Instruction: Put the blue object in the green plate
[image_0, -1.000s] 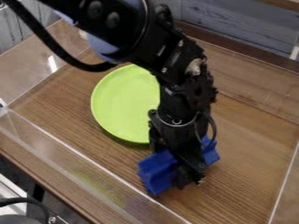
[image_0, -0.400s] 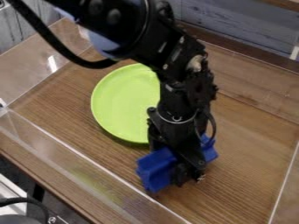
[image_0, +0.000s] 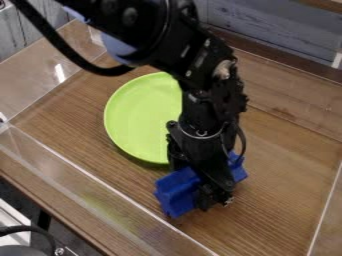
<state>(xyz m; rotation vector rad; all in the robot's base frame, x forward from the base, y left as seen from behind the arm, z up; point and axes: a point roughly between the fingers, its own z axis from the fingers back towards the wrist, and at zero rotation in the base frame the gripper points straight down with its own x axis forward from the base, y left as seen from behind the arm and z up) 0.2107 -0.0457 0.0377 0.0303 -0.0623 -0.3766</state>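
The blue object (image_0: 175, 192) is held slightly above the wooden surface just in front of the green plate (image_0: 138, 113), near the front right. My gripper (image_0: 210, 196) points straight down across its middle. The black fingers stand on either side of the block and press against it. Blue plastic shows to the left and to the right of the fingers. The block is just off the wood. The plate holds nothing, and the arm hides its right rim.
A clear plastic wall (image_0: 60, 170) runs along the front left of the wooden surface (image_0: 287, 140). A second one stands at the right edge (image_0: 325, 215). The black arm (image_0: 174, 50) reaches in from the top left, over the plate.
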